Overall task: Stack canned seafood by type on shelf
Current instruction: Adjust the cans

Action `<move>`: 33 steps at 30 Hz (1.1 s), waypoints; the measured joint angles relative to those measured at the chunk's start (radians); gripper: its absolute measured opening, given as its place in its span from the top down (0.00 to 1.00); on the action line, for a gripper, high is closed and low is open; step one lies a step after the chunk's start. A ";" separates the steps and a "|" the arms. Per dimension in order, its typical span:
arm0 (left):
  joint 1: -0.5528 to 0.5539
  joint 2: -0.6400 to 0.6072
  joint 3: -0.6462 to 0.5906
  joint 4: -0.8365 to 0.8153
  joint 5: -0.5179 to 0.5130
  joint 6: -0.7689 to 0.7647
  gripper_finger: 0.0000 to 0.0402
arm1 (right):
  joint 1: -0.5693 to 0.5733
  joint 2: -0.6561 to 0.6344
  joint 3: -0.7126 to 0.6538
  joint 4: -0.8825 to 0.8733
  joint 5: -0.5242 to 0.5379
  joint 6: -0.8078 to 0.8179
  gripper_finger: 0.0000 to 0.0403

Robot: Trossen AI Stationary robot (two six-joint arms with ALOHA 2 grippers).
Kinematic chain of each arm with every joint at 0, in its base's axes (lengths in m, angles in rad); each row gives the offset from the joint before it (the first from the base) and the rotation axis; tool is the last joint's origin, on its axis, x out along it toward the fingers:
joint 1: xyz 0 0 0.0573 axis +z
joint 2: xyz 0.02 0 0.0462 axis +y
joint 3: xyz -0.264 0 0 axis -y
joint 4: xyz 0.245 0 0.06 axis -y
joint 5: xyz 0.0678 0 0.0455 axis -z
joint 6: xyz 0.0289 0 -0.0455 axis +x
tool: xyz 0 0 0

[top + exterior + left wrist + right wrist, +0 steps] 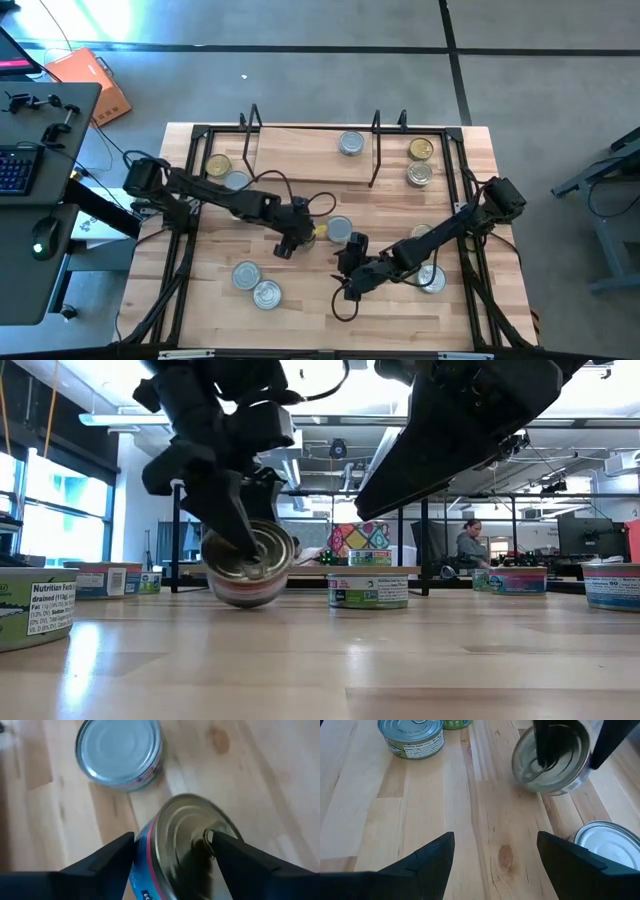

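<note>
Jaws of the left gripper (172, 852) clamp a tilted tin (192, 845) above the wooden table (260, 780).

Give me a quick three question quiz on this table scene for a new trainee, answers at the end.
1. True or false: the left gripper holds a tilted tin.
2. Which gripper has nothing between its fingers? A) left B) right
3. Fill in: the silver-topped tin on the shelf stands ____ the wire uprights.

Key
1. True.
2. B: the right gripper is open over bare tabletop.
3. Between.
</note>
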 joint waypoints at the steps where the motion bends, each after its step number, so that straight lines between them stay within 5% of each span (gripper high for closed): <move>1: 0.002 0.000 0.000 0.000 0.014 -0.011 0.39 | 0.000 0.000 0.000 0.000 0.000 0.000 0.31; 11: 0.032 -0.002 0.000 -0.046 0.046 -0.093 0.62 | 0.000 0.000 0.000 0.002 0.001 0.000 0.31; 21: 0.084 -0.007 -0.101 0.074 0.150 -0.127 0.61 | 0.004 0.000 0.000 0.002 0.001 0.000 0.31; 33: 0.070 -0.124 -0.227 0.118 0.156 -0.212 0.61 | 0.004 0.000 0.000 -0.001 0.005 0.008 0.31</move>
